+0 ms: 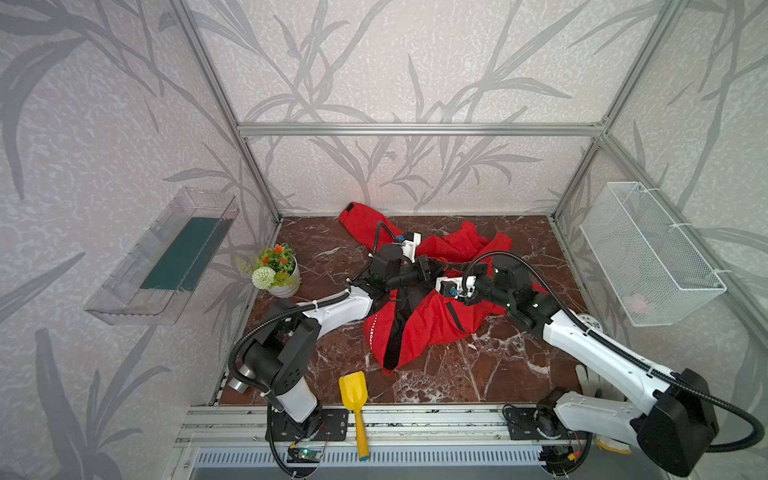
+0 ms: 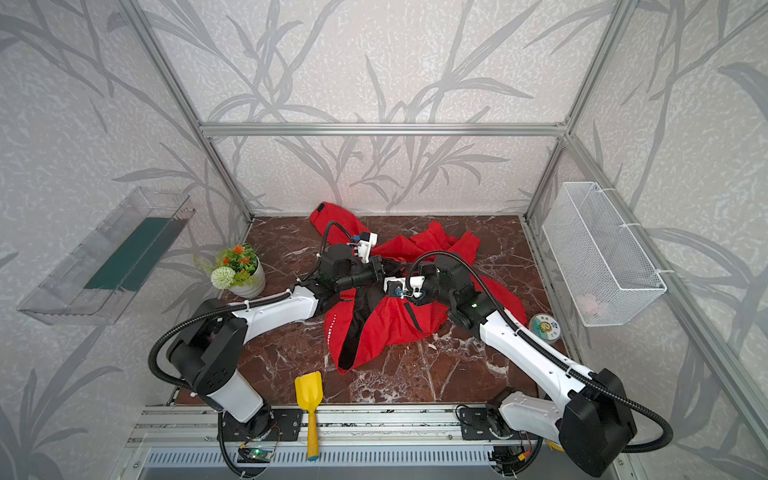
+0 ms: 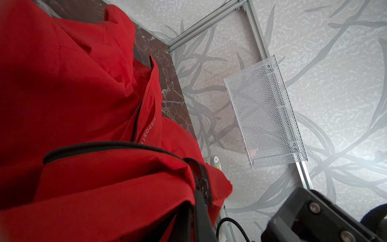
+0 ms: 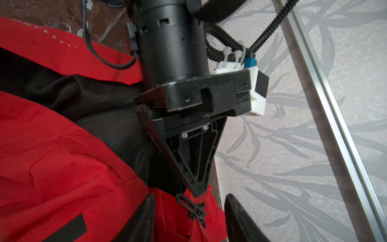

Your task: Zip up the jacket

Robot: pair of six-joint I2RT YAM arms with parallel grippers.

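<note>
The jacket (image 1: 419, 324) lay unzipped on the desk (image 1: 478, 374). My left end effector (image 4: 197, 189) pinched its edge to hold it steady, so my right end effector (image 4: 189, 215), jaws apart, could grab the zipper pull (image 4: 195, 208).

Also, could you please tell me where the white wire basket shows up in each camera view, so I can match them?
Top view: the wire basket hangs on the wall at the right of the picture.
Top view: the wire basket is in the same spot, at the right.
Left wrist: the wire basket is on the wall beyond the jacket.
Right wrist: not in it.
Shared landmark: the red jacket, in all four views.
</note>
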